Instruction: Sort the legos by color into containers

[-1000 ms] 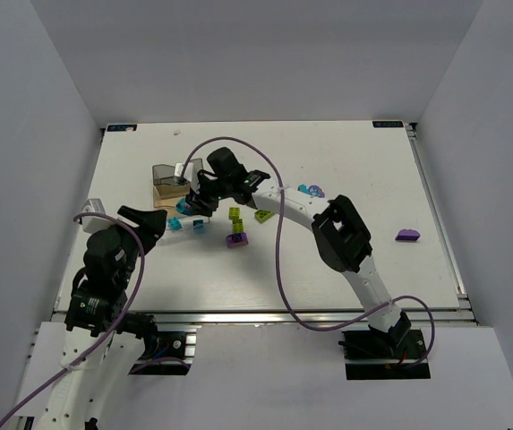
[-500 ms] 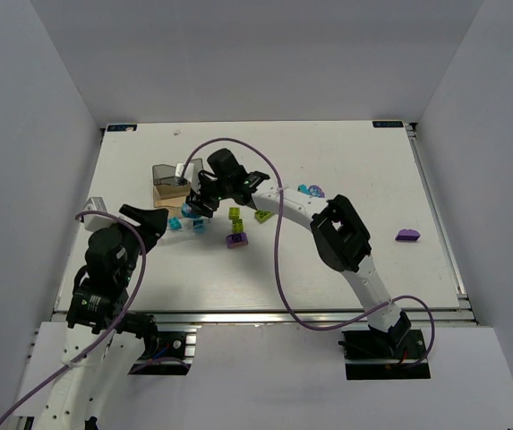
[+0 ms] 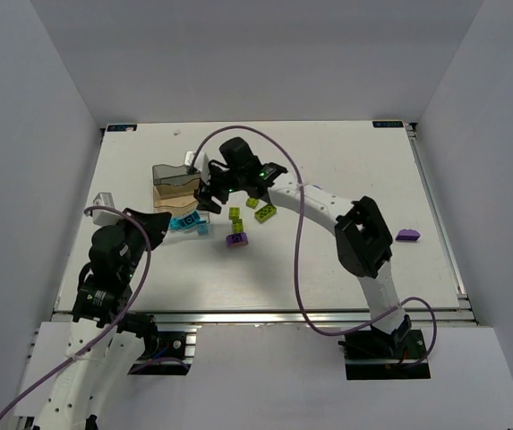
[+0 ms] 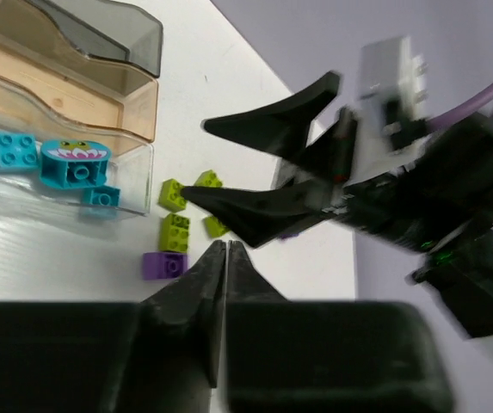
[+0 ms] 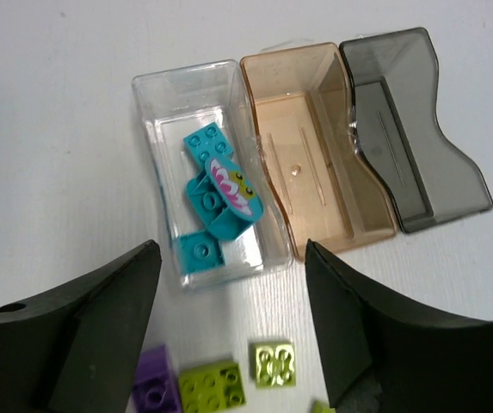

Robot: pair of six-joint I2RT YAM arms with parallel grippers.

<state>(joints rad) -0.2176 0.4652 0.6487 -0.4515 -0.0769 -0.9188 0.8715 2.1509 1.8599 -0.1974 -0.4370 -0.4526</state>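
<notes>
The containers are three joined trays: smoky grey [image 5: 409, 120], amber [image 5: 315, 146] and clear [image 5: 164, 129]. Three teal legos [image 5: 216, 202] lie in the clear tray; the amber and grey trays look empty. Lime-green legos [image 5: 272, 364] and a purple one [image 5: 153, 391] lie on the table just right of the trays. My right gripper [image 5: 229, 249] hangs open above the clear tray's near end, nothing between its fingers. In the top view it is the right gripper [image 3: 214, 193] beside the trays [image 3: 174, 193]. My left gripper [image 4: 226, 245] is shut and empty, high over the table near the purple lego [image 4: 164, 264].
More green legos [image 3: 265, 211] lie right of the trays, and a lone purple piece [image 3: 407, 236] sits far right. White walls enclose the table on three sides.
My right gripper has opened wider and drawn back from the clear tray, where the teal legos now lie. My left gripper has snapped shut and shifted slightly right.
</notes>
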